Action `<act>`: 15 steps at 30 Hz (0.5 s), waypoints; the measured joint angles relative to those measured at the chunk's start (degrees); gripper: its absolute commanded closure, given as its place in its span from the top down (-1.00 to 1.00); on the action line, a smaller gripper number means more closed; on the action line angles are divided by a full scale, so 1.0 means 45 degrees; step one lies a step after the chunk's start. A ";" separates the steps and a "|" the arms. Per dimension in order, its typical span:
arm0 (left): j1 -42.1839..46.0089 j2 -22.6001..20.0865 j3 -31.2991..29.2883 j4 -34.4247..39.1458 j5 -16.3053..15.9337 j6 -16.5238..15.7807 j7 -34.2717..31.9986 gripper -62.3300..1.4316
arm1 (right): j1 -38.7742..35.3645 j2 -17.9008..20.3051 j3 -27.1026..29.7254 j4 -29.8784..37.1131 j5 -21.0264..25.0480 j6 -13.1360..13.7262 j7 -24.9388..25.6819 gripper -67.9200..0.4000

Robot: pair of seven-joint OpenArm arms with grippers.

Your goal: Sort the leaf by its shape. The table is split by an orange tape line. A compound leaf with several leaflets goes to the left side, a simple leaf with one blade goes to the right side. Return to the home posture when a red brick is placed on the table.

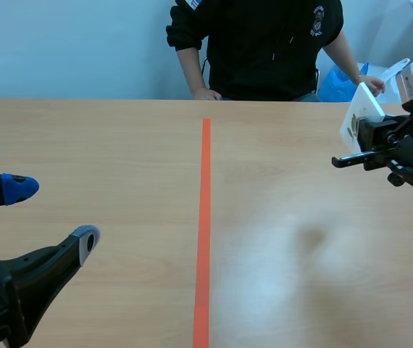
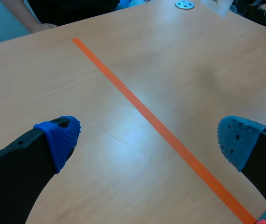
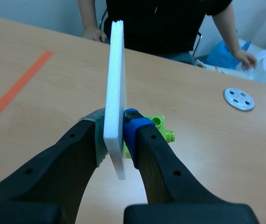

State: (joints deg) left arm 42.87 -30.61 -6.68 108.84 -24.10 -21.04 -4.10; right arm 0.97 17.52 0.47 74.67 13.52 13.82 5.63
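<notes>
R gripper (image 3: 115,127) clamped on white card (image 3: 115,70) (foam, maybe), L gripper (image 2: 147,137) spread apart over table (image 2: 53,70).

Place: lab or test room
Signs: tape line (image 1: 205,217) on a wood table (image 1: 105,145); person (image 1: 264,43) seated across; plain wall (image 1: 69,43)

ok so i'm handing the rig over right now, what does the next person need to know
Left gripper: fingers open, holding nothing, low over the left side of the table.
Right gripper: fingers shut on a white board, held upright over the right side.
The board shows only its edge or a small slanted face, so the leaf shape cannot be told.
A green brick sits just ahead of the right fingers, with a metal disc further on.
Done: the board is in the grip.
Left: set it on the proper side of the orange tape line, then watch for the red brick.
</notes>
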 measured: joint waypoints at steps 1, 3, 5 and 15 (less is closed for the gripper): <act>0.0000 0.0000 0.0000 0.0000 0.0000 0.0000 0.0000 1.00 | 0.0301 -0.0005 -0.0058 -0.0568 0.0000 0.0019 0.0019 -0.89; 0.0000 0.0000 0.0000 0.0000 0.0000 0.0000 0.0000 1.00 | 0.0899 -0.0015 -0.0219 -0.1831 0.0000 0.0029 0.0185 -0.89; 0.0000 0.0000 0.0000 0.0000 0.0000 0.0000 0.0000 1.00 | 0.1452 -0.0073 -0.0277 -0.3138 0.0005 -0.0049 0.0525 -0.89; 0.0000 0.0000 0.0000 0.0000 0.0000 0.0000 0.0000 1.00 | 0.4231 -0.0272 -0.0277 -0.7922 -0.0005 -0.0559 0.0962 -0.89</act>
State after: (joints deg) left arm 42.87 -30.61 -6.68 108.84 -24.10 -21.04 -4.10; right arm 20.01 16.29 -0.78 39.03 13.50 11.31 9.96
